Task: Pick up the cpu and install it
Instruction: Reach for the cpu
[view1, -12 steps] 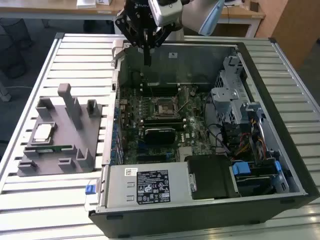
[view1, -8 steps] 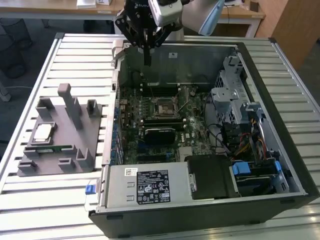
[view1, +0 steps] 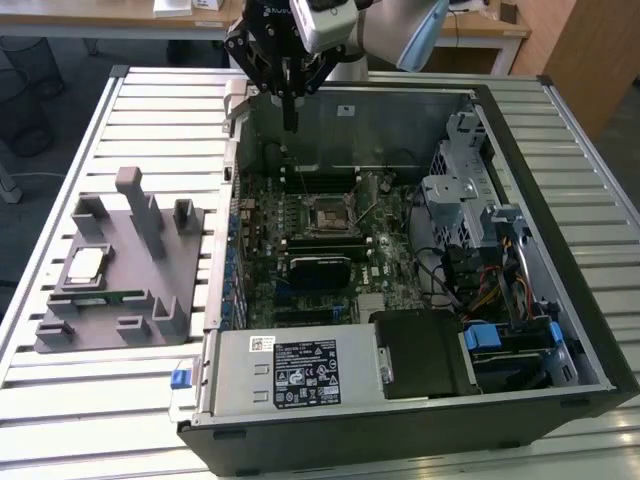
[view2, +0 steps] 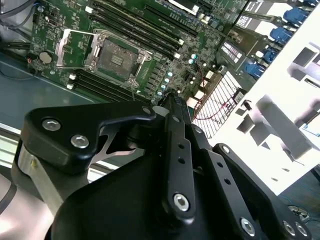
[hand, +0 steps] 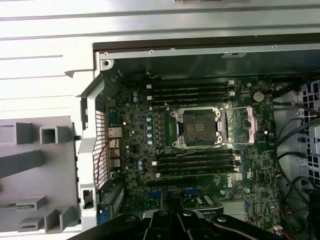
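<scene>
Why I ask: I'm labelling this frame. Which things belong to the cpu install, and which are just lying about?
Job in hand: cpu, lying on the grey holder; open motherboard socket; gripper, shut.
Lying about: memory stick on the same holder; power supply; drive cables.

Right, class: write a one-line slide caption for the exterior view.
Pincer hovers over the open computer case; cpu lies on the grey rack.

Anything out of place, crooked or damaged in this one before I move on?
Nothing stands out. The cpu lies flat in its seat on the grey holder, the board's socket is open and empty, and the hand hangs shut and empty over the far edge of the case.
</scene>
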